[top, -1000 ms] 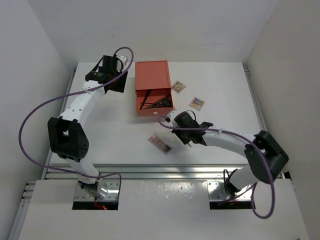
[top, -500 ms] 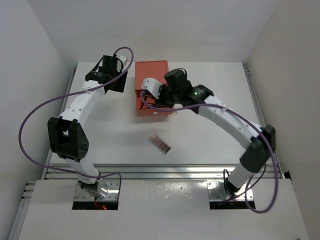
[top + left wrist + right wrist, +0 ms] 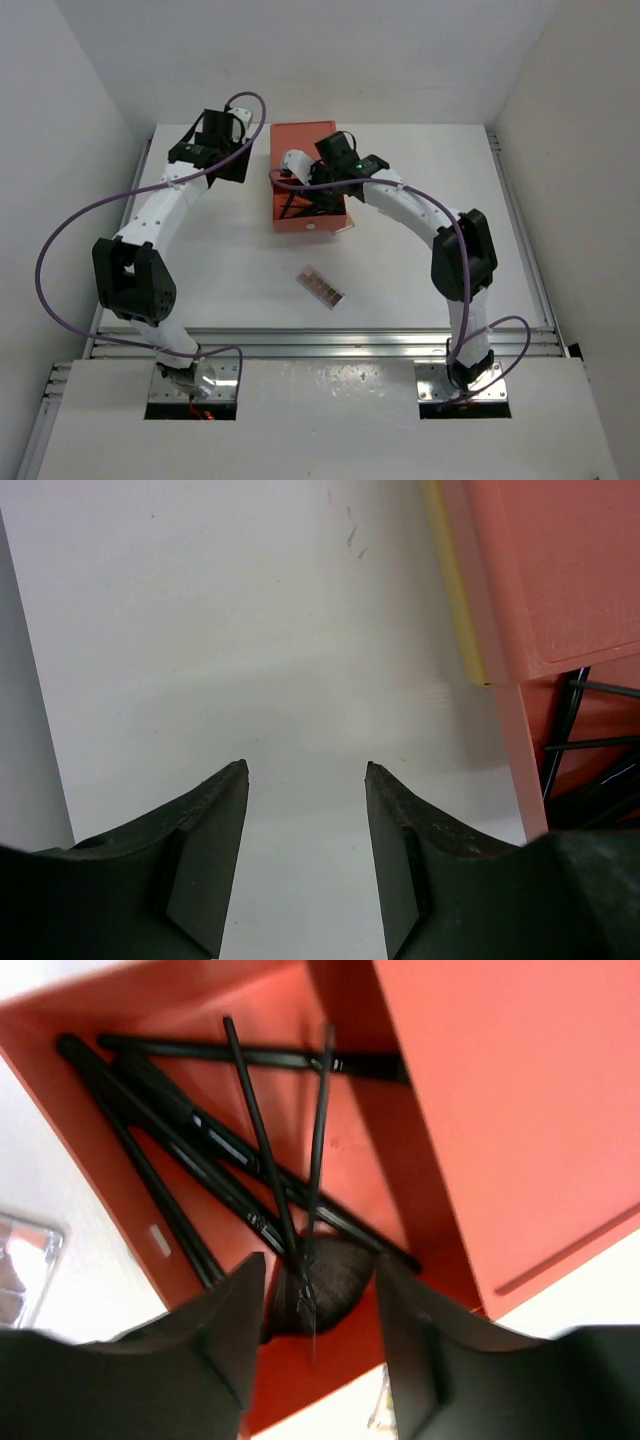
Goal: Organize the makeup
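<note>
The orange-red drawer box [image 3: 305, 140] stands at the back middle of the table with its drawer pulled open. Several dark brushes and thin sticks [image 3: 190, 1150] lie crossed in the drawer, with a round dark brush head [image 3: 335, 1275] among them. My right gripper [image 3: 320, 1260] hangs open just above that brush head [image 3: 303, 197], gripping nothing. A long pinkish-brown palette [image 3: 321, 287] lies alone on the table nearer the front. My left gripper [image 3: 305, 770] is open over bare table left of the box [image 3: 560, 570], also seen from above [image 3: 232, 165].
A shiny flat item [image 3: 20, 1260] lies on the table beside the drawer's edge, cut off by the frame. The right arm [image 3: 420, 210] arches over the table right of the box. A yellow strip [image 3: 455, 590] runs along the box's side.
The right arm swung from the table's middle up over the open drawer, and its jaws opened. The two square palettes right of the box are now mostly hidden. The left arm stayed still.
</note>
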You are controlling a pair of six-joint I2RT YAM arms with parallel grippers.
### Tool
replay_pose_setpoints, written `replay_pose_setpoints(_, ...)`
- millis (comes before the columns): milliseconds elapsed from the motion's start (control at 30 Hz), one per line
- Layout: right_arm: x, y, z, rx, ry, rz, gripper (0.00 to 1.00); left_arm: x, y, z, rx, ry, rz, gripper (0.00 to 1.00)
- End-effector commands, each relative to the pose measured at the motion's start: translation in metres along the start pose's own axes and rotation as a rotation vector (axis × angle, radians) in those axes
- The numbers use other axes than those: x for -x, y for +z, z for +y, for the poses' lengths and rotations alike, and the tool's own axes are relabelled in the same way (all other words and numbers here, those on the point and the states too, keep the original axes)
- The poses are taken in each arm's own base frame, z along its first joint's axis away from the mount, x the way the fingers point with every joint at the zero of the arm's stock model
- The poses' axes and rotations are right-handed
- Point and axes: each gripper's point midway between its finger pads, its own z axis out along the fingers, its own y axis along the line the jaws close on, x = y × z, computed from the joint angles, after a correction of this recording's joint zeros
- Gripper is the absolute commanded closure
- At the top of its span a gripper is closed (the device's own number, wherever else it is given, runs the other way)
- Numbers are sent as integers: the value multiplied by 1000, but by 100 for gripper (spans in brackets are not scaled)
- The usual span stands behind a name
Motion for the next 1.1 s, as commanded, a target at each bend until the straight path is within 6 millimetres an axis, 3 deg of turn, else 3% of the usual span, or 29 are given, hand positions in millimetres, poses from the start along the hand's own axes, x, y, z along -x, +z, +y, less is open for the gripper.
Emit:
replay_pose_setpoints(0, 46, -16, -17, -57, 16, -147, 50, 26, -10, 7, 15, -3, -78, 44)
replay_pose_setpoints(67, 56, -26, -23, -88, 41, -186, 40, 36, -7, 0, -6, 1, -94, 44)
replay_pose_setpoints(167, 67, -40, -36, -153, 83, -241, 34, 55, -1, -9, -55, -3, -137, 44)
replay_pose_setpoints(200, 77, -55, -37, -174, 117, -272, 34, 59, 0, -11, -68, -3, -145, 44)
replay_pose_setpoints(233, 69, -59, -49, -242, 190, -267, 38, 69, -1, -16, -98, -3, -168, 44)
replay_pose_setpoints(267, 67, -62, -48, -257, 270, -275, 42, 75, 2, -19, -114, -13, -184, 44)
replay_pose_setpoints(300, 46, -69, -30, -252, 323, -246, 49, 78, 11, -32, -154, -15, -185, 44)
replay_pose_setpoints(333, 52, -76, -39, -310, 367, -309, 57, 80, 15, -36, -176, -13, -186, 44)
replay_pose_setpoints(367, 45, -75, -31, -310, 495, -326, 72, 90, 15, -39, -192, -14, -212, 44)
replay_pose_setpoints(400, 64, -108, -37, -358, 534, -445, 80, 94, 18, -48, -215, -5, -215, 44)
replay_pose_setpoints(433, 25, -80, -8, -336, 570, -388, 89, 90, 31, -63, -254, 6, -196, 44)
replay_pose_setpoints(467, 31, -89, -4, -357, 660, -445, 100, 98, 33, -63, -253, 5, -211, 44)
replay_pose_setpoints(533, 6, -78, 26, -339, 731, -399, 100, 94, 48, -84, -287, 24, -190, 45)
replay_pose_setpoints(567, -3, -70, 40, -325, 770, -369, 100, 98, 50, -85, -287, 14, -196, 45)
replay_pose_setpoints(733, -26, -46, 83, -262, 900, -300, 100, 89, 71, -98, -308, 14, -170, 45)
replay_pose_setpoints(833, -28, -31, 82, -275, 922, -296, 100, 81, 81, -103, -296, 20, -145, 45)
replay_pose_setpoints(900, -29, -24, 70, -328, 899, -291, 100, 78, 84, -102, -287, 20, -142, 46)
replay_pose_setpoints(1067, -1, -9, 38, -374, 866, -344, 100, 56, 94, -103, -280, 36, -91, 46)
